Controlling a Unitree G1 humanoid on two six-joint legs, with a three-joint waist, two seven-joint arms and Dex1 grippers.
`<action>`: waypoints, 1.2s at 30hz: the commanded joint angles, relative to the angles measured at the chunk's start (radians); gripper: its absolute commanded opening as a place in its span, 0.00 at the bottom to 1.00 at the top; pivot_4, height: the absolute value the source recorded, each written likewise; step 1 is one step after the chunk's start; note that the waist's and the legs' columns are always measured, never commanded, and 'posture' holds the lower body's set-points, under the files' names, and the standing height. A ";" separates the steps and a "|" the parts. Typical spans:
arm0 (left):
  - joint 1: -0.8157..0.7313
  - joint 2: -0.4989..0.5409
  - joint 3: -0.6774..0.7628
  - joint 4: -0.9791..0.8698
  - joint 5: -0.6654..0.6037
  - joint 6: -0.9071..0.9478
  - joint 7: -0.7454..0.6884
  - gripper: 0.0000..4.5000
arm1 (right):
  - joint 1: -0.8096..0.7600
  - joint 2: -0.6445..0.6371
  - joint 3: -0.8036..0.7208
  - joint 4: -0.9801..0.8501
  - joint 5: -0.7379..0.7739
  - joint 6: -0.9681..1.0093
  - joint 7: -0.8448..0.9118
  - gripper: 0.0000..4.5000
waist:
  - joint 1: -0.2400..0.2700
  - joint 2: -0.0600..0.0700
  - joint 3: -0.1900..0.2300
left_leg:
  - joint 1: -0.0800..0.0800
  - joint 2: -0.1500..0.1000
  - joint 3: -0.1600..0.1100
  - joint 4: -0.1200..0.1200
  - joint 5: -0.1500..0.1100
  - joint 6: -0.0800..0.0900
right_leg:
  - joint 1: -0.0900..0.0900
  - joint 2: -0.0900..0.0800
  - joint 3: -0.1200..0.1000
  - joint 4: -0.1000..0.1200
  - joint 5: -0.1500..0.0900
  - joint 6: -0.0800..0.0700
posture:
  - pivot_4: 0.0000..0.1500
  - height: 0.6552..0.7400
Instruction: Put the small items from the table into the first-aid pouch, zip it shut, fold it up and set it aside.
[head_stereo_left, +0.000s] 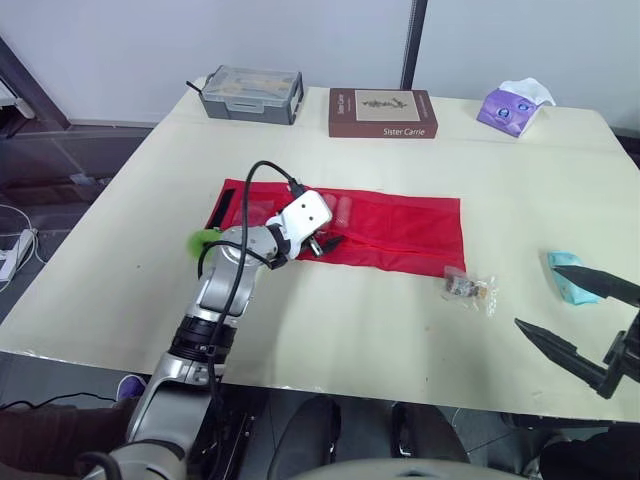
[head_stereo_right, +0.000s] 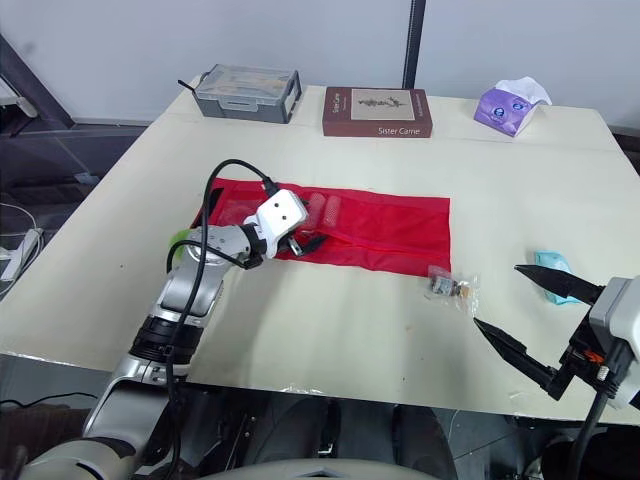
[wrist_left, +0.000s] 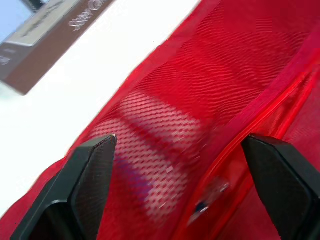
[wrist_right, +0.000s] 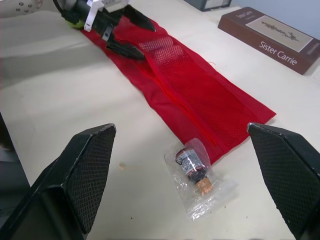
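Office-like room: table (head_stereo_left: 130, 260), book (head_stereo_left: 382, 113), tissues (head_stereo_left: 514, 106)

The first-aid pouch (head_stereo_left: 400, 230) lies spread flat mid-counter (head_stereo_left: 130, 220). Behind the pouch sit a lidded case (head_stereo_left: 252, 94) to the left, a book (head_stereo_left: 382, 113) at centre and a tissue pack (head_stereo_left: 515, 106) to the right. A bagged item (head_stereo_left: 468, 288) lies just before the pouch's right corner, with a small packet (head_stereo_right: 552, 261) well to the right. The left end effector (head_stereo_left: 320, 243) is over the pouch's left half.

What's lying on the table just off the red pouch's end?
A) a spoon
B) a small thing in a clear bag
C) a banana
B: a clear bag holding a small dark item lies beside a corner of the red pouch.
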 joint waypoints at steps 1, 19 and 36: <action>-0.045 0.006 -0.033 0.036 0.007 -0.048 0.001 0.93 | 0.014 0.009 -0.051 -0.014 0.009 -0.028 -0.001 1.00 | 0.001 0.000 0.000 | 0.000 0.000 0.000 0.000 0.000 0.000 | 0.000 0.000 0.000 0.000 0.000 0.000 | 1.00 1.00; -0.350 0.020 -0.040 0.494 -0.209 -0.103 -0.412 0.01 | 0.033 -0.005 -0.033 -0.052 0.003 -0.014 -0.037 1.00 | -0.002 0.000 0.000 | 0.000 0.000 0.000 0.000 0.000 0.000 | 0.000 0.001 -0.001 0.000 0.000 0.000 | 1.00 1.00; -0.402 0.003 -0.037 0.541 -0.227 -0.076 -0.493 0.01 | 0.122 -0.127 -0.400 0.194 0.063 -0.018 0.331 1.00 | -0.002 -0.001 0.000 | 0.000 0.000 0.000 0.000 0.000 0.000 | 0.000 0.001 0.000 -0.001 0.000 0.000 | 1.00 1.00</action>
